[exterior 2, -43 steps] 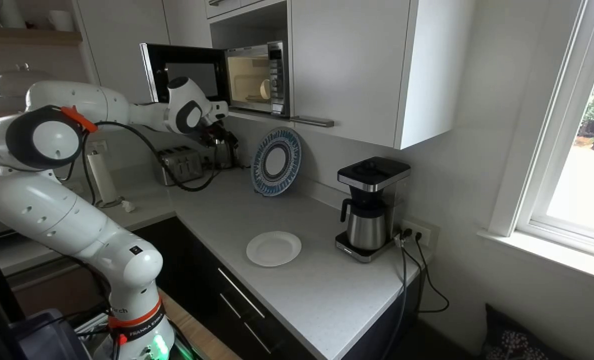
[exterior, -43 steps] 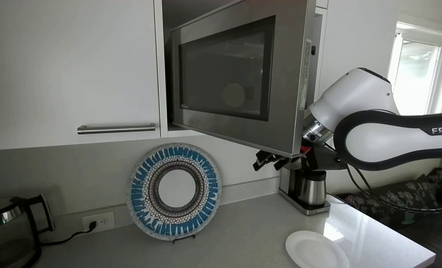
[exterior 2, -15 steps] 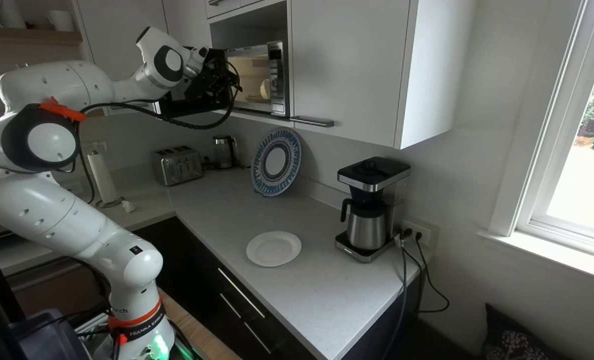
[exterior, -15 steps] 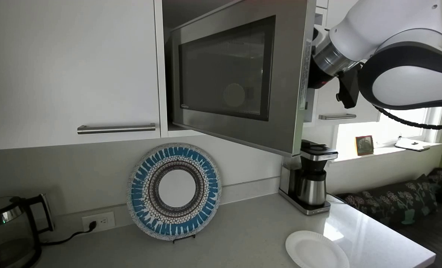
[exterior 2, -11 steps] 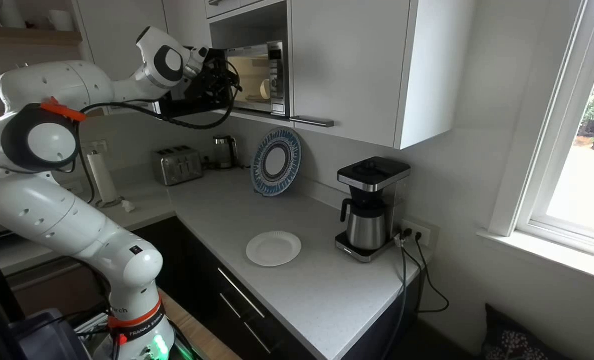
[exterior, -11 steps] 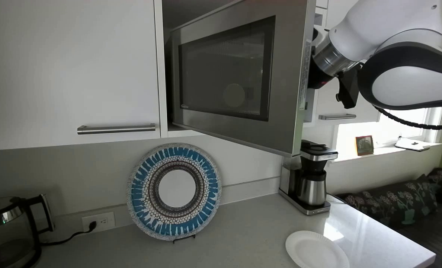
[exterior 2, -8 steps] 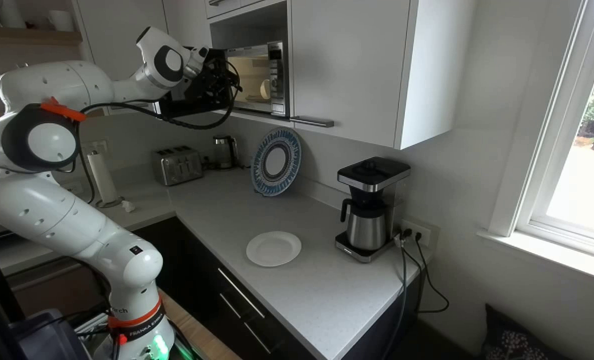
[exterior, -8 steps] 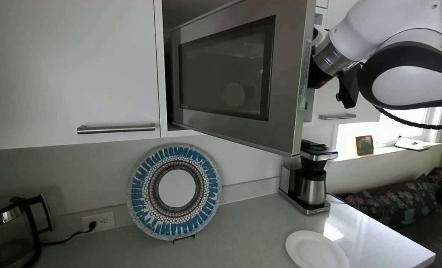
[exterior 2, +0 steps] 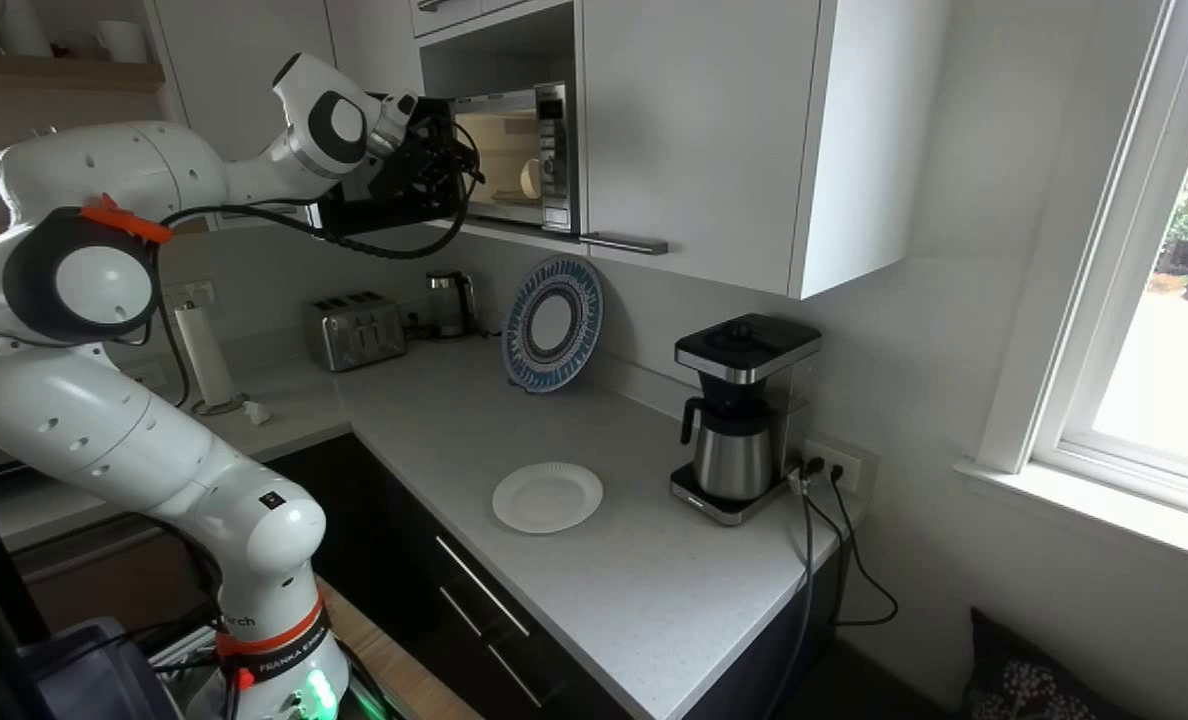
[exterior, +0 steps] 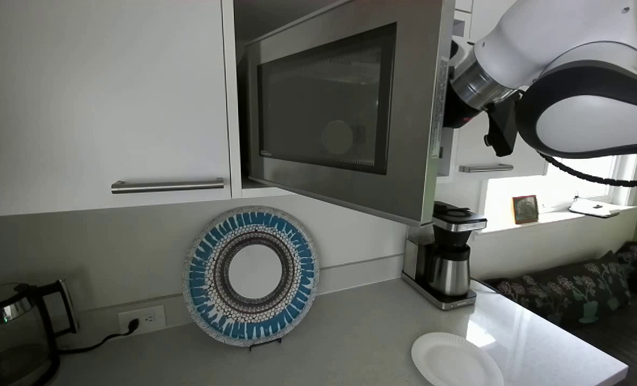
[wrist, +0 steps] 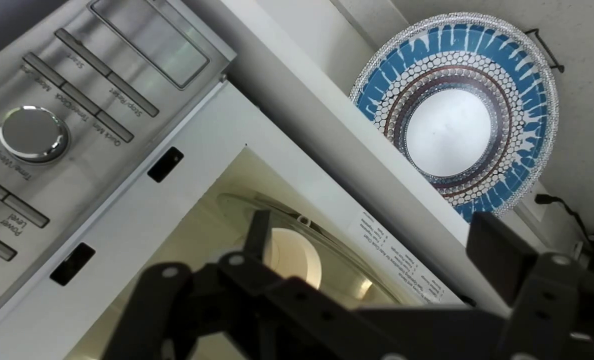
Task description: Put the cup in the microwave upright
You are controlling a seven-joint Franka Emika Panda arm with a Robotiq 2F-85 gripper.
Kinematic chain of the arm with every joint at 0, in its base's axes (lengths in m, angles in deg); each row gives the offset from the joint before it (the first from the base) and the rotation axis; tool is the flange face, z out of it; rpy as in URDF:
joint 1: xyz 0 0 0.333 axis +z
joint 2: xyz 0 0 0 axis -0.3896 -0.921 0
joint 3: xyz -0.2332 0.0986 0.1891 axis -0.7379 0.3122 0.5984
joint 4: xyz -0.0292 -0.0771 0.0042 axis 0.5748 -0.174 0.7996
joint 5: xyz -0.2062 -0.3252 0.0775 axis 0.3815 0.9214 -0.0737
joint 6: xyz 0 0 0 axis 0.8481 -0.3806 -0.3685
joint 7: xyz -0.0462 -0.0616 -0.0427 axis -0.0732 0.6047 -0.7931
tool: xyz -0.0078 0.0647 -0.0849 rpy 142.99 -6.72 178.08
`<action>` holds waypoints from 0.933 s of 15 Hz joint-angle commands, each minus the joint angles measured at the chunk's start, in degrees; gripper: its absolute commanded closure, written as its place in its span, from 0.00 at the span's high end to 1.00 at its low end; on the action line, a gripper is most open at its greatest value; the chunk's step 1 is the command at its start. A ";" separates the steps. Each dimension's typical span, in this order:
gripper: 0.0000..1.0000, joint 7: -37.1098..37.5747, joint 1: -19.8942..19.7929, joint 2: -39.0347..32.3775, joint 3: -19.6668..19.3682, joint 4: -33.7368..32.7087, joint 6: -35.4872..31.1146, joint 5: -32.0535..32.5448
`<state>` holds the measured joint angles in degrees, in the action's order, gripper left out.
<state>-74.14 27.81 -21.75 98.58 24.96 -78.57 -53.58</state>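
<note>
Both fingers of my hand stood apart; I judged the cup, seemingly sideways in the microwave, needed slow, rim-held righting.

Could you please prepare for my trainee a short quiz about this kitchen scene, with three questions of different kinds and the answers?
1. Where is the round cream-coloured cup?
A) on the shiny box-shaped metal toaster
B) inside the boxy silver-grey metal microwave
C) on the narrow white windowsill

2. True or false: the plain round white plate lies on the smooth pale-grey countertop.

3. In the wrist view, is the black two-fingered tool open or shut?

Key: 1 B; 2 true; 3 open.
</note>
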 commanded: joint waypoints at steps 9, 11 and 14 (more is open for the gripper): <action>1.00 0.25 0.45 -0.20 -0.24 -0.27 0.25 0.36; 1.00 2.23 -1.04 -3.26 -1.21 -2.13 -3.29 0.50; 1.00 6.66 -4.52 -7.34 -0.84 -5.20 -9.58 2.59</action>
<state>-71.50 25.94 -24.24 97.49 23.59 -83.38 -53.40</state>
